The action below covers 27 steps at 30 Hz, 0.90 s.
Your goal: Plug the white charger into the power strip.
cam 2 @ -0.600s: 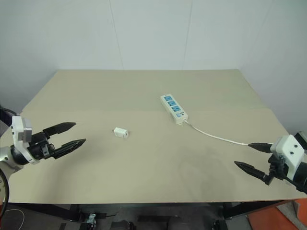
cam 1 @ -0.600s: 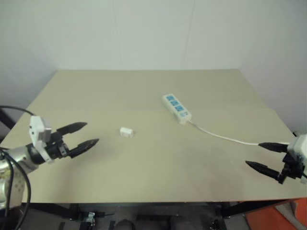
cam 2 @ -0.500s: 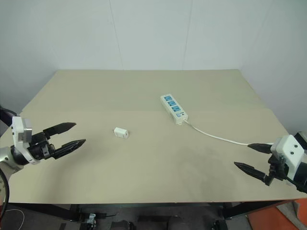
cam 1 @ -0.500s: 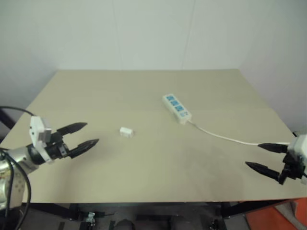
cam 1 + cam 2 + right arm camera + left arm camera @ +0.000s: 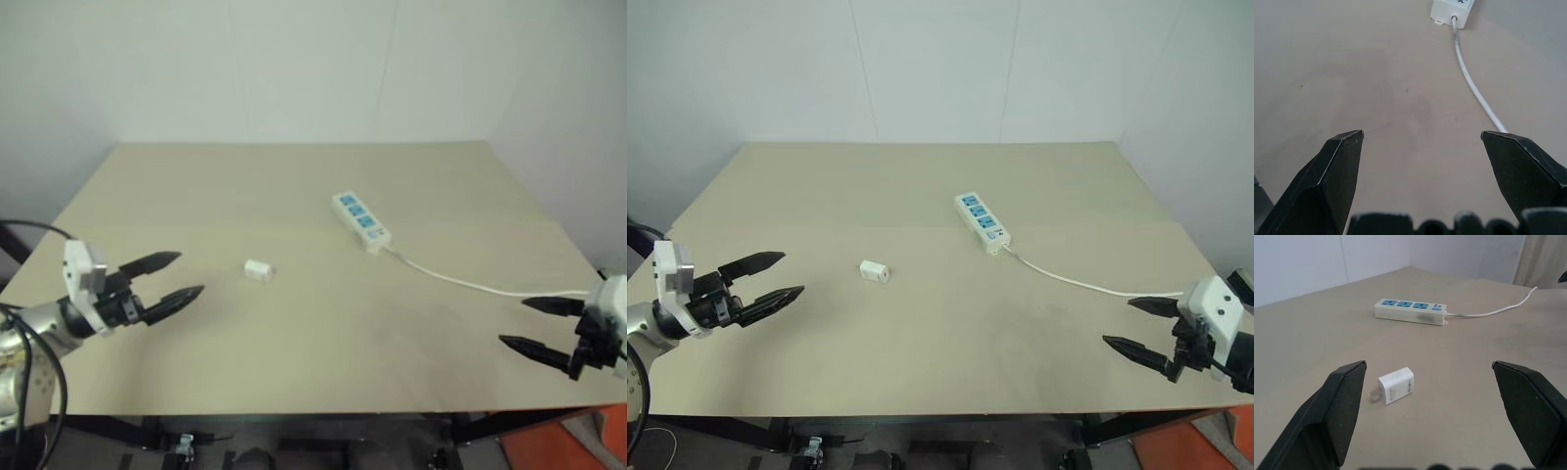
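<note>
White walls stand behind the tan desk (image 5: 294, 196). From the head, both claws are wide apart and hold nothing. The white charger (image 5: 258, 269) lies past the left claw (image 5: 167, 278); the power strip (image 5: 361, 221) is far ahead of the right claw (image 5: 541, 324). From the left wrist, the charger looks small, light, hard and smooth, so pinch its flat sides, not the prongs.

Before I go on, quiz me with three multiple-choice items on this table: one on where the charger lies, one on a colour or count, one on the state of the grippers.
1. Where is the white charger?
A. plugged into the power strip
B. lying on the table, apart from the strip
C. held in the right gripper

2. How many blue sockets does the power strip show?
A. one
B. three
C. five

3. How do the left gripper and right gripper stand?
A. both open and empty
B. both shut
C. left shut on the cord

Key: 1 B, it lies on the bare table between the left gripper and the strip. 2 B, three blue faces in a row. 3 A, fingers spread, nothing between.
</note>
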{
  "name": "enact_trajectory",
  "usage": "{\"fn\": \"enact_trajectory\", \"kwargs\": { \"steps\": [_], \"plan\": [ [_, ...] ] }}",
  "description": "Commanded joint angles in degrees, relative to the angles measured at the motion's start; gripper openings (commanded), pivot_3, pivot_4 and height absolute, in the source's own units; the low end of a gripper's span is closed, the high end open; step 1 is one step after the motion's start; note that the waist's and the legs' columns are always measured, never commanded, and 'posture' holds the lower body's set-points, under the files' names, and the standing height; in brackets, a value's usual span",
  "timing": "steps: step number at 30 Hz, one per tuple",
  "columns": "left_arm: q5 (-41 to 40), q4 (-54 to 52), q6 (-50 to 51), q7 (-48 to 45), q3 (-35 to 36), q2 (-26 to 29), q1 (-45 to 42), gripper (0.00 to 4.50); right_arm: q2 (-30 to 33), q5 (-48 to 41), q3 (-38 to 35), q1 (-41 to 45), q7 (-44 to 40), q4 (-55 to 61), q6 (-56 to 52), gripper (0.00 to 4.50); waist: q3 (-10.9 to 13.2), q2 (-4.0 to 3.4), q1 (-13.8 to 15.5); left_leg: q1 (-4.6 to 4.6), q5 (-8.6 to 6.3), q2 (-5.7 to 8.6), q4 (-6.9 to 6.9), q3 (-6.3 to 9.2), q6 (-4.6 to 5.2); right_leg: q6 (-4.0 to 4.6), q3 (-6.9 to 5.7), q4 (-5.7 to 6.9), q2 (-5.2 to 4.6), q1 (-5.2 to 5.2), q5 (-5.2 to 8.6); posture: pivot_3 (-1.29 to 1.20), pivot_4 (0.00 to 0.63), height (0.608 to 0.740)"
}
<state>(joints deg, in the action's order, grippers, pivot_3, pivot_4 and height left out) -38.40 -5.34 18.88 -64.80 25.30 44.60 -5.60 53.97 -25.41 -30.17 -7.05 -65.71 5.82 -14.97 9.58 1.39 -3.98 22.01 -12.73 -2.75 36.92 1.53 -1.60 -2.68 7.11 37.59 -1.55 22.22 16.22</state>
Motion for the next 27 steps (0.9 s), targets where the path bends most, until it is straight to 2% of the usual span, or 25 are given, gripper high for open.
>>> {"fn": "enact_trajectory", "kwargs": {
  "steps": [1, 4, 8, 12, 16, 20, 27],
  "plan": [
    [0.0, -0.7, -0.9, -0.3, -0.2, 0.2, -0.3, 4.49, -1.4, 1.5, 4.8, 6.2, 2.0, -2.9, 2.1, 4.5, 0.0, 0.03, -0.2, -0.01, 0.0, 0.0, 0.0, 0.0, 0.0, 0.0, 0.01, -0.01, 0.01, 0.0, 0.0, 0.0, 0.15, 0.74],
    [1.5, -1.4, -1.4, -0.6, -2.0, 1.0, -0.4, 4.49, -3.8, 4.7, 11.4, 14.7, 2.9, -9.4, 4.9, 4.5, 0.0, 0.03, -0.2, -0.02, 0.0, -0.02, -0.01, 0.0, 0.0, 0.01, 0.02, -0.01, 0.02, 0.01, 0.0, 0.0, 0.15, 0.74],
    [-2.5, -2.8, 1.1, 1.6, -1.6, -0.2, -4.8, 4.49, -10.4, 12.6, 20.8, 31.1, 7.5, -25.8, 10.8, 4.5, 0.1, 0.14, -0.2, -0.01, 0.01, -0.02, -0.01, -0.02, 0.0, 0.06, 0.02, 0.0, 0.02, 0.04, -0.04, 0.0, 0.15, 0.74],
    [2.2, -4.0, -0.1, 1.3, -4.9, 2.2, -5.3, 4.49, -16.0, 17.1, 25.9, 43.4, 9.2, -42.7, 14.6, 4.5, 0.1, 0.11, -0.1, 0.06, 0.0, -0.02, -0.07, -0.01, 0.0, 0.44, 0.01, -0.03, 0.02, 0.11, -0.26, 0.0, 0.15, 0.74],
    [2.6, -8.1, 1.1, 0.5, -6.3, 4.1, -4.2, 4.49, -20.0, 21.0, 29.2, 51.5, 10.7, -57.7, 19.5, 4.5, 0.1, 0.1, 0.0, 0.24, 0.0, 0.0, -0.17, 0.03, 0.0, 0.49, -0.08, -0.26, -0.06, 0.15, -0.3, 0.0, 0.15, 0.74],
    [5.4, -11.2, 0.8, -0.4, -7.3, 7.2, -0.9, 4.5, -21.3, 24.4, 31.2, 55.7, 12.8, -66.3, 21.3, 3.64, 0.1, 0.11, -0.1, 0.31, -0.02, 0.03, -0.22, 0.01, -0.02, 0.51, -0.1, -0.44, -0.15, 0.17, -0.31, 0.0, 0.15, 0.74],
    [6.6, -11.2, -0.8, -0.4, -7.9, 7.1, 0.2, 4.5, -22.1, 25.8, 31.5, 58.2, 13.2, -71.6, 22.8, 1.28, 0.1, 0.11, -0.2, 0.18, -0.02, 0.01, -0.19, 0.05, -0.02, 0.48, -0.13, -0.39, -0.1, 0.06, -0.43, 0.0, 0.15, 0.74]
  ]
}}
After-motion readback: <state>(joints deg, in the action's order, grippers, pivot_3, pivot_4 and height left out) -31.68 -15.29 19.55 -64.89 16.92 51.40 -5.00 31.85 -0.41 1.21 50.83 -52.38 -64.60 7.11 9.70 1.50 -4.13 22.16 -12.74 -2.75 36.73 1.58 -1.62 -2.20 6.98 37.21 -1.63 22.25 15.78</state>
